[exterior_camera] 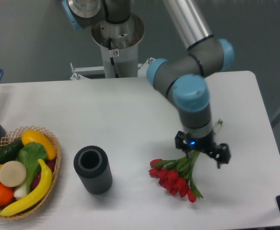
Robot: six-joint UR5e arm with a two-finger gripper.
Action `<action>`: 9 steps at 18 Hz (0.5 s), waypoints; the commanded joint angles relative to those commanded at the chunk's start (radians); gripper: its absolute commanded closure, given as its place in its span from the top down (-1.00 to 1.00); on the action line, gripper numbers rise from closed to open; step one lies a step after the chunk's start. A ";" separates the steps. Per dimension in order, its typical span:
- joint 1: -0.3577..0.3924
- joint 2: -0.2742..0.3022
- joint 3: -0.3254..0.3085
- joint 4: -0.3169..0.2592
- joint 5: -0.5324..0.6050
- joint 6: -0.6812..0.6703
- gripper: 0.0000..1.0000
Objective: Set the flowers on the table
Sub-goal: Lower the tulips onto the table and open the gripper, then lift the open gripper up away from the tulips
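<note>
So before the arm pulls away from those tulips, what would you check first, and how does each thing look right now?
1. Flowers lying on the table: ok, blooms rest on the white top.
2. Gripper open: ok, fingers look spread wide.
3. Fingers clear of the stems: ok, the gripper hangs well above them.
4. Bunch away from the table edge: ok.
5. Dark cylinder and fruit basket out of the way: ok, both well to the side.
</note>
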 joint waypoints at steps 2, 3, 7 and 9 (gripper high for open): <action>0.037 0.017 0.011 -0.014 -0.061 0.023 1.00; 0.060 0.025 0.000 -0.037 -0.096 0.082 1.00; 0.149 0.104 -0.014 -0.202 -0.134 0.374 1.00; 0.178 0.123 -0.023 -0.235 -0.146 0.451 1.00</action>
